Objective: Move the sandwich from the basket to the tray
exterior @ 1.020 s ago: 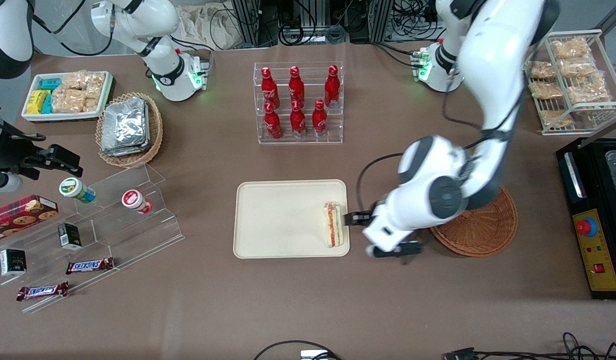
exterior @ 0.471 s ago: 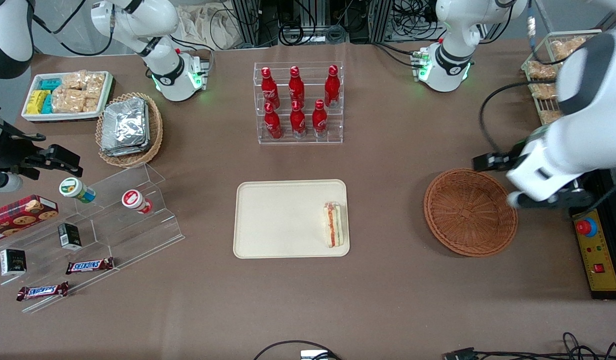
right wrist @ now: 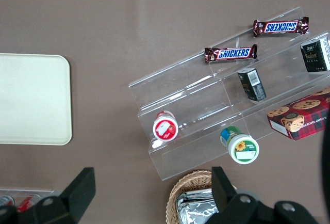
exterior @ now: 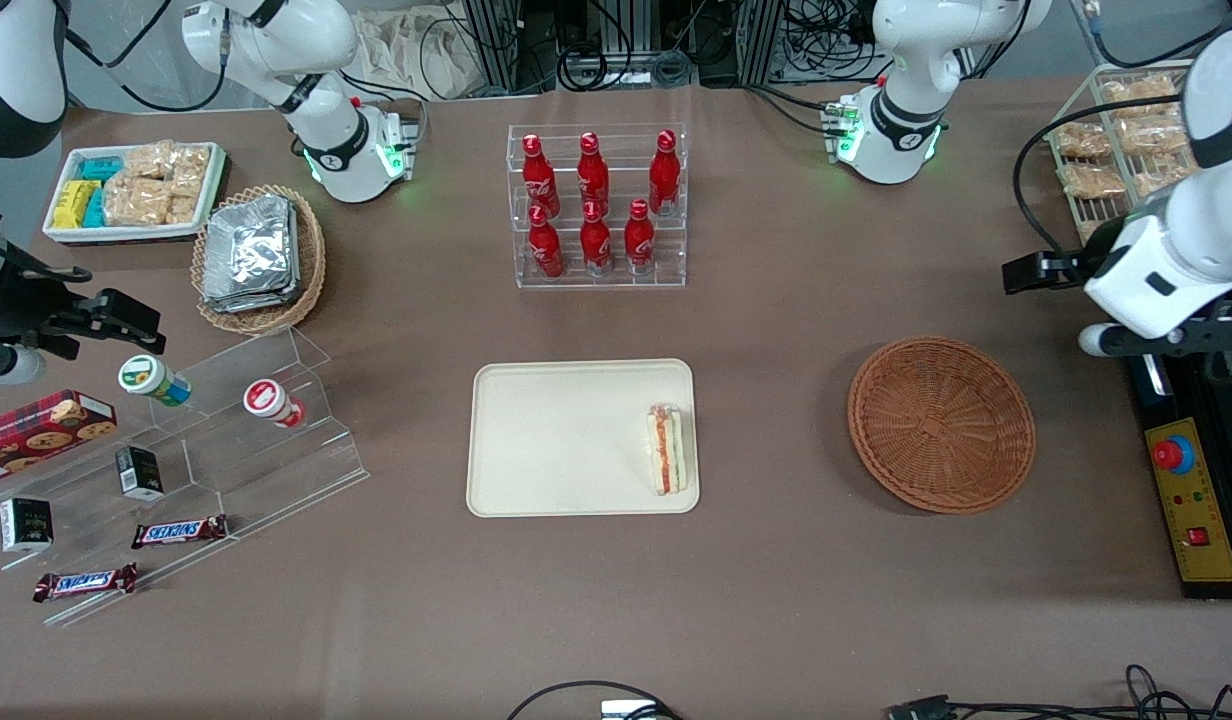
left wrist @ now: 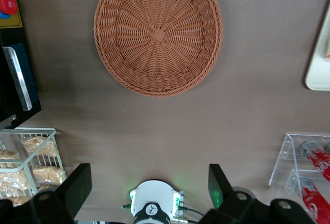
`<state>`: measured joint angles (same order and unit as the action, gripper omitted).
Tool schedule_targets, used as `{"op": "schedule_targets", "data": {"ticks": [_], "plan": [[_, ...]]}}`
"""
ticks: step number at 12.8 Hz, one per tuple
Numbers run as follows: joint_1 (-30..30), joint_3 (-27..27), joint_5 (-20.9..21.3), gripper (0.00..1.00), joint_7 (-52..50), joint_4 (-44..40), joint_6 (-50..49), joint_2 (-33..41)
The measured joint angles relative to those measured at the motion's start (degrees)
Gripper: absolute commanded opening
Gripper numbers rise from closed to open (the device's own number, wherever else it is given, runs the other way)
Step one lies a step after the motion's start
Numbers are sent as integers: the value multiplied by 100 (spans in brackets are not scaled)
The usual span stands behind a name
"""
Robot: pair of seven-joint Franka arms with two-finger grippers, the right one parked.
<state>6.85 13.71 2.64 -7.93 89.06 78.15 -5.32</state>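
Sandwich (exterior: 669,449) lay on tray (exterior: 566,440), at tray's edge nearest basket (exterior: 941,424), cut edge with red and green filling facing up. Tray sat mid-frame on brown bench (exterior: 776,600) in front view. Basket held nothing, well apart from tray toward working arm's end. Gripper (exterior: 1036,272) hung at right edge of front frame, above bench, farther from camera than basket; fingers (left wrist: 79,187) spread open, gripping nothing.

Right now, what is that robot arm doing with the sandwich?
Nothing any more. The sandwich lies on the tray, at its edge toward the working arm's end. The basket sits beside the tray with nothing in it. The gripper is open, holds nothing, and hangs in the air farther from the front camera than the basket.
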Motion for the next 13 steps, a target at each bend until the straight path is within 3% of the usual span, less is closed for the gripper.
{"op": "schedule_targets", "data": {"ticks": [4, 8, 13], "plan": [[-2, -55, 4, 100, 0, 934, 606, 627], [-399, -712, 4, 100, 18, 810, 712, 712], [-493, -826, 4, 100, 26, 737, 721, 676]]}}
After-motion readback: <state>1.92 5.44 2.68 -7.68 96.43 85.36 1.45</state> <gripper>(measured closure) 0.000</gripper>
